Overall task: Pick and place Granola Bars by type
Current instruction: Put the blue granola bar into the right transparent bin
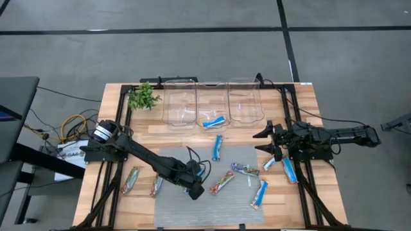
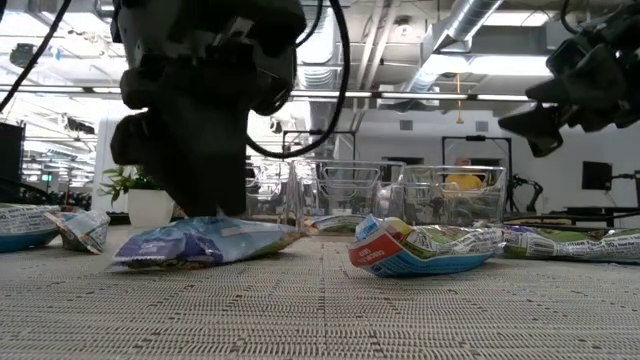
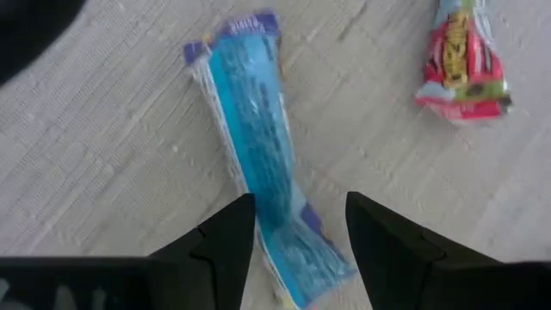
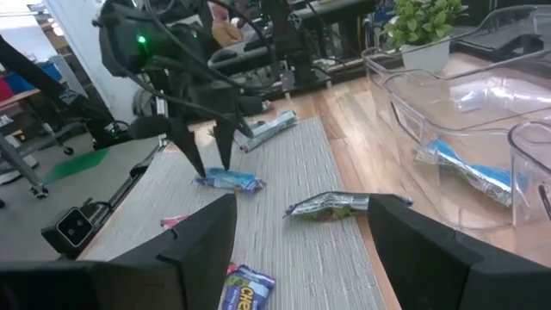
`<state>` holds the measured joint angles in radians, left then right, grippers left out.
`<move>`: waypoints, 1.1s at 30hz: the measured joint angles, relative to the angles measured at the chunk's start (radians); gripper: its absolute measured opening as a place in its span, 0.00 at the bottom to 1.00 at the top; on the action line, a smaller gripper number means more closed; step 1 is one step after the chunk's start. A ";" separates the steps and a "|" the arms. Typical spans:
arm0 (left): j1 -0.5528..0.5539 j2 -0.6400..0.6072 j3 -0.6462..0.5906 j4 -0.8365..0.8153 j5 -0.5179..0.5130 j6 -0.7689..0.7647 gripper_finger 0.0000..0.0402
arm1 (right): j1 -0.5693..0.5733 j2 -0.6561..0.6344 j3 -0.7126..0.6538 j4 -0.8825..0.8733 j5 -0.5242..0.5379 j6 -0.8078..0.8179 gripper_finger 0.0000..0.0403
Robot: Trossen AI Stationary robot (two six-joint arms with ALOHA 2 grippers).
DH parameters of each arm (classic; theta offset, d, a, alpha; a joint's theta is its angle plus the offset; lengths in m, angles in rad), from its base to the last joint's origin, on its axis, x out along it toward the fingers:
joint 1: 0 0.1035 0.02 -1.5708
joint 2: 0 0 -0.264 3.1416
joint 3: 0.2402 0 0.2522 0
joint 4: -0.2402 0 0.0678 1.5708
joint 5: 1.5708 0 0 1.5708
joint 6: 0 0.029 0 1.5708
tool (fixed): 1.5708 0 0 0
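Blue-and-white bar (image 3: 258, 164) flat on grey mat (image 1: 173, 212), lying between fingers of left tool (image 1: 196, 190), near table's front edge: straddle looks set for widthwise pinch. Left tool partly open, grips nothing yet; fingertips at or near mat. Middle clear bin (image 1: 212, 102) at back edge holds one blue bar (image 1: 214, 120), apparently that type's destination. Other bars scattered on mat. Right tool (image 1: 266, 142) hovers near right edge, open, empty.

Robotics lab: exposed ceiling ducts (image 2: 470, 25), strip lights, equipment racks, cabled wooden table (image 1: 308, 109).
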<state>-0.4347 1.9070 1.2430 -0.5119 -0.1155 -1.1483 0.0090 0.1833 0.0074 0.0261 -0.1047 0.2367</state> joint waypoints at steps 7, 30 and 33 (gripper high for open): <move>0.000 0.026 0.000 -0.001 -0.023 0.009 0.44 | 0.000 0.000 0.000 0.006 0.000 0.000 0.63; 0.002 0.042 0.000 0.081 0.007 0.089 0.04 | 0.000 0.000 0.000 -0.002 0.000 0.000 0.63; 0.005 0.038 0.005 0.138 0.016 0.110 0.06 | 0.000 0.000 0.000 -0.002 0.000 0.000 0.63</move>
<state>-0.4298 1.9450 1.2479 -0.3742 -0.0991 -1.0383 0.0093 0.1833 0.0074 0.0238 -0.1043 0.2367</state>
